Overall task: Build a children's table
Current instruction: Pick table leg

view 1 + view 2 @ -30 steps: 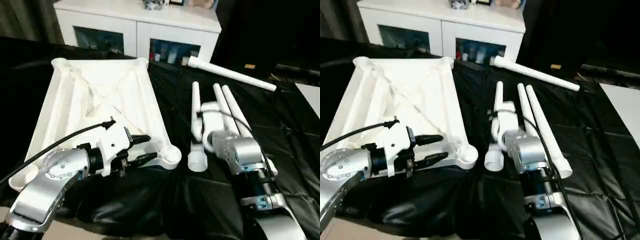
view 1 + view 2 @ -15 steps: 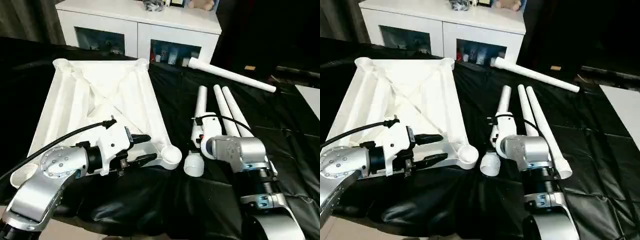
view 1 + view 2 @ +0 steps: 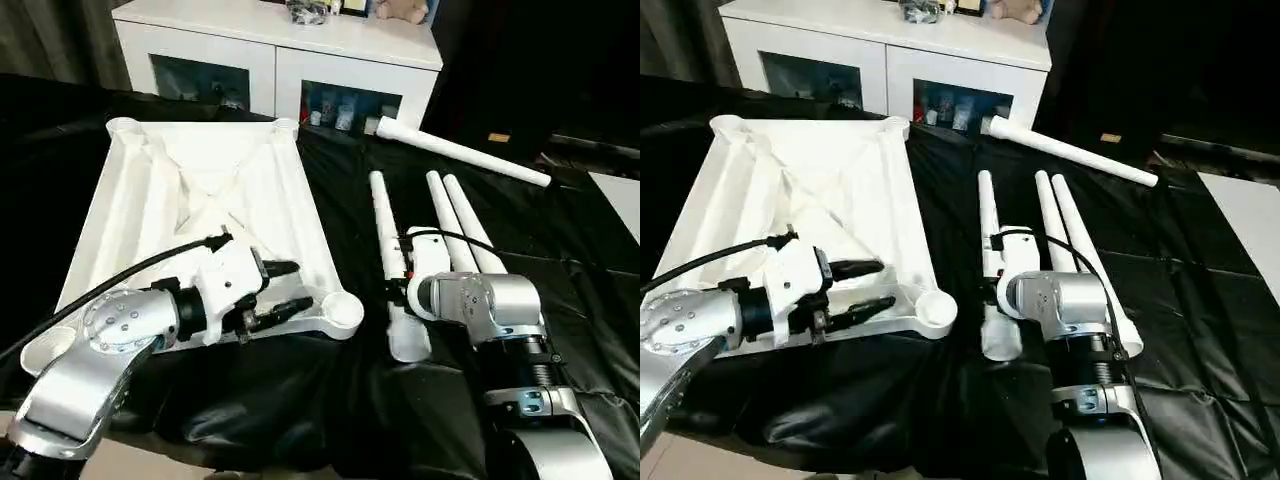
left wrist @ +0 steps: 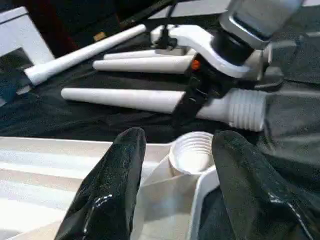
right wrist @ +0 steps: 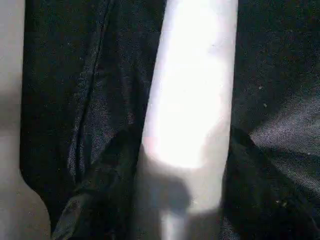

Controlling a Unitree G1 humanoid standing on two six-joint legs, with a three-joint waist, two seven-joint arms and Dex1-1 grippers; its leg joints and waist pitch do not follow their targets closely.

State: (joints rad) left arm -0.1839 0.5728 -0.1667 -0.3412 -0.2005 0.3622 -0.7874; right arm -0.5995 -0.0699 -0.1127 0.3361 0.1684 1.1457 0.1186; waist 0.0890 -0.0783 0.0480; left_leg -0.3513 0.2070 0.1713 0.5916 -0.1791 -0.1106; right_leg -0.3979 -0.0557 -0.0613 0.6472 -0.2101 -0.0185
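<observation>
Lying ribbed side up at centre left, the tabletop (image 3: 200, 200) rests on the black-draped table (image 3: 590, 290). The left gripper (image 3: 283, 288) stands with jaws parted beside the near corner socket (image 3: 343, 311), holding nothing. At centre right, the right gripper (image 5: 175, 150) jaws straddle one leg (image 3: 385, 235); two legs (image 3: 460, 225) lie right, a fourth (image 3: 460, 150) upper right.

No readable text, labels, brands or numbers on any surface, no signs
</observation>
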